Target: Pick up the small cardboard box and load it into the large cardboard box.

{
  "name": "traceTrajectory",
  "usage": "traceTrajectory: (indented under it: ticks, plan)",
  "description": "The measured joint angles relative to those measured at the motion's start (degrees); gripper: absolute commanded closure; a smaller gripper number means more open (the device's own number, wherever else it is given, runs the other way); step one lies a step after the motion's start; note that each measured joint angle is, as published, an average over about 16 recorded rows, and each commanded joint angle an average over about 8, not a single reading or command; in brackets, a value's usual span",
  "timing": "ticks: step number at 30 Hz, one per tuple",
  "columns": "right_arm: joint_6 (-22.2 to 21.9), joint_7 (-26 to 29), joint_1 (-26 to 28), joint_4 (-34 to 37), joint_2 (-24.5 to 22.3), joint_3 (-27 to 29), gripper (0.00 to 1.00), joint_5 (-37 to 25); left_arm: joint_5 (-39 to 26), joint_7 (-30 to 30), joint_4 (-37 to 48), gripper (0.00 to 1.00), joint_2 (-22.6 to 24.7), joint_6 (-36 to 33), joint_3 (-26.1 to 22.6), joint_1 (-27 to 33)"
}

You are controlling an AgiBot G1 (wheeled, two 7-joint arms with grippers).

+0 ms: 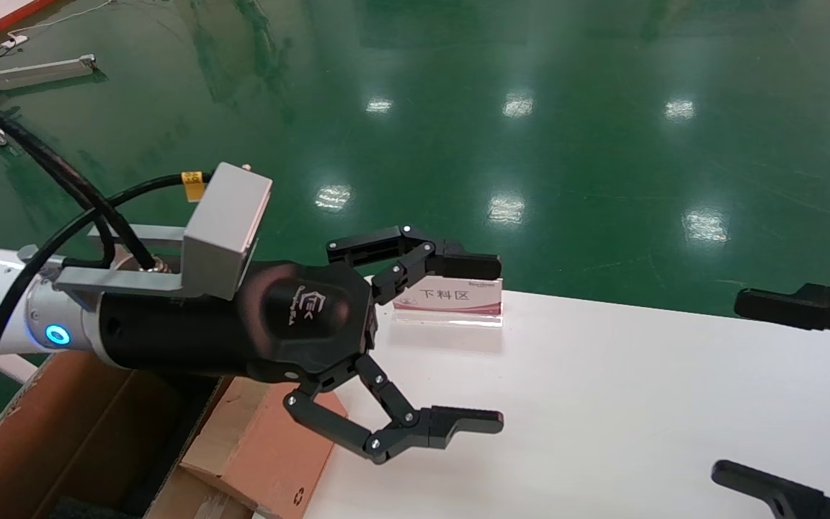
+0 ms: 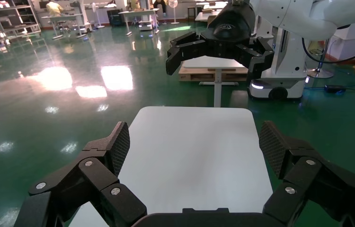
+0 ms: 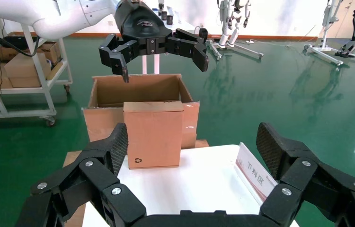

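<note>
The small cardboard box (image 3: pixel 153 135) stands upright at the table's left end, a recycling symbol low on its face. In the head view it (image 1: pixel 271 447) lies partly under my left arm. Just past the table's end stands the large cardboard box (image 3: pixel 137 90), open at the top, which reaches the head view's lower left corner (image 1: pixel 47 440). My left gripper (image 1: pixel 499 342) hangs open and empty above the table, higher than both boxes (image 3: pixel 162 66). Facing the small box across the table, my right gripper (image 3: pixel 192 139) is open and empty, at the head view's right edge (image 1: pixel 728 388).
A white table (image 2: pixel 194 156) carries a small red-and-white sign (image 1: pixel 449 297) at its far edge. Green floor surrounds the table. A cart with more cartons (image 3: pixel 19 64) stands far behind the large box.
</note>
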State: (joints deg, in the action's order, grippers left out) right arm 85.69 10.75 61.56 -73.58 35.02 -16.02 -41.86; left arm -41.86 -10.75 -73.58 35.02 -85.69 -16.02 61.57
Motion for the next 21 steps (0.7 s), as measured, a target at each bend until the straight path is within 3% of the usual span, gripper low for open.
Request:
traceTrajectory:
  ticks: [21]
  plan:
    - [-0.01,0.00,-0.01,0.01,-0.01,0.00,0.00,0.01,-1.59,-0.96,0.04,0.00,-0.91,0.48,-1.24,0.70]
